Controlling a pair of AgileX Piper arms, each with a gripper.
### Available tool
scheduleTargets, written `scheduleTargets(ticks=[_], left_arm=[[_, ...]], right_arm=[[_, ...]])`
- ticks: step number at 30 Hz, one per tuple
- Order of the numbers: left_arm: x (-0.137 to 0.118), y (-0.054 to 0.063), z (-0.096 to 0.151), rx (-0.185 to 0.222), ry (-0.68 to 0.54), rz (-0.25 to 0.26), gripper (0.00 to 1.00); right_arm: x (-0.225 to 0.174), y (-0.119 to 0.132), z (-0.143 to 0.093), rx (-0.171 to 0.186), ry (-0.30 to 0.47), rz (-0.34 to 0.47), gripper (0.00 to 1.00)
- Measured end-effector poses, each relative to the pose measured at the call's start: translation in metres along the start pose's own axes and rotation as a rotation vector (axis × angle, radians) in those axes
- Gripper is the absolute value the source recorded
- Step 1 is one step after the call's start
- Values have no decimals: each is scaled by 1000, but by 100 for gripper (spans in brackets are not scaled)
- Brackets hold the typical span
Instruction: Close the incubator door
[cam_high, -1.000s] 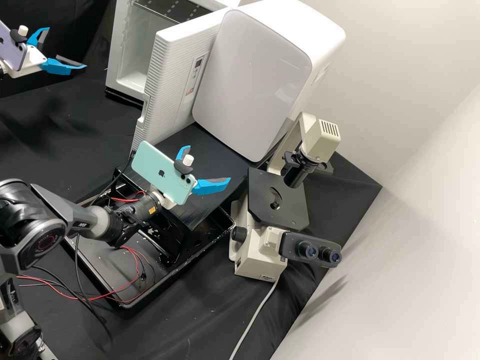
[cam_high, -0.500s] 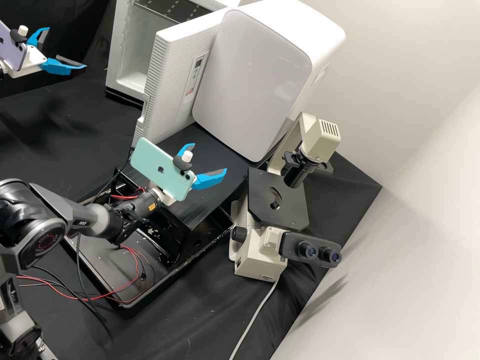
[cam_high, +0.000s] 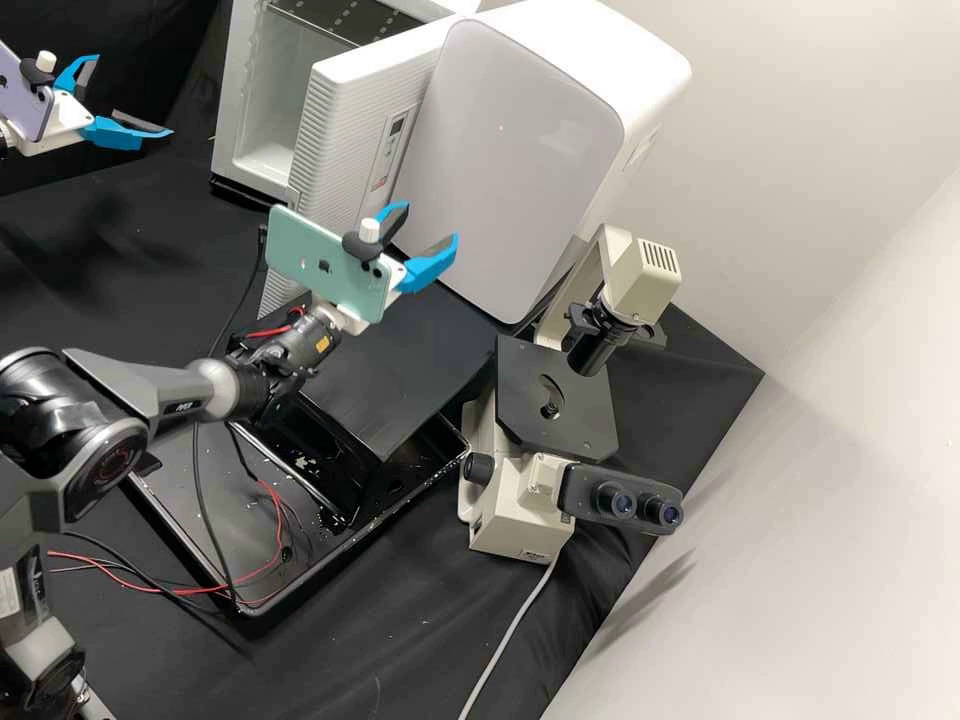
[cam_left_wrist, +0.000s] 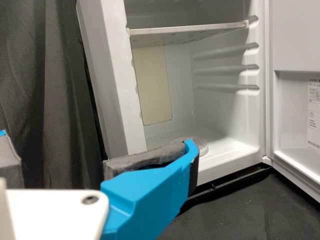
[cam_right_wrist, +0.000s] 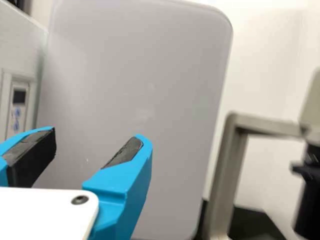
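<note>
The incubator door (cam_high: 345, 125), white and ribbed with a small control panel, stands wide open from the incubator (cam_high: 225, 125). My left gripper (cam_high: 134, 96) is open, left of the incubator. My right gripper (cam_high: 432, 222) is open, near the door's lower part and the white box; I cannot tell whether it touches either. In the left wrist view, my left gripper (cam_left_wrist: 95, 145) faces the incubator's interior (cam_left_wrist: 220, 115), with the door's inner side (cam_left_wrist: 295, 110) beyond. In the right wrist view, my right gripper (cam_right_wrist: 98, 134) has nothing between its fingers, and the door's panel side (cam_right_wrist: 37, 85) stands beside the white box.
A large white box (cam_high: 500, 170) stands right beside the door. A microscope (cam_high: 515, 490) is to its right. Below the door are a black platform (cam_high: 400, 360) and a black tray (cam_high: 200, 515) with red and black wires.
My right gripper first drew back slightly, then rose toward the door and white box, its fingers still apart. My left gripper and the door have not moved.
</note>
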Motion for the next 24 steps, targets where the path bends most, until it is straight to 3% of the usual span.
scheduleTargets(ticks=[9,24], left_arm=[[0,0,0,0,0,0,100],[0,0,0,0,0,0,100]], right_arm=[[40,-4,-21,-4,52,-34,0],[82,-17,-60,-61,130,-91,0]])
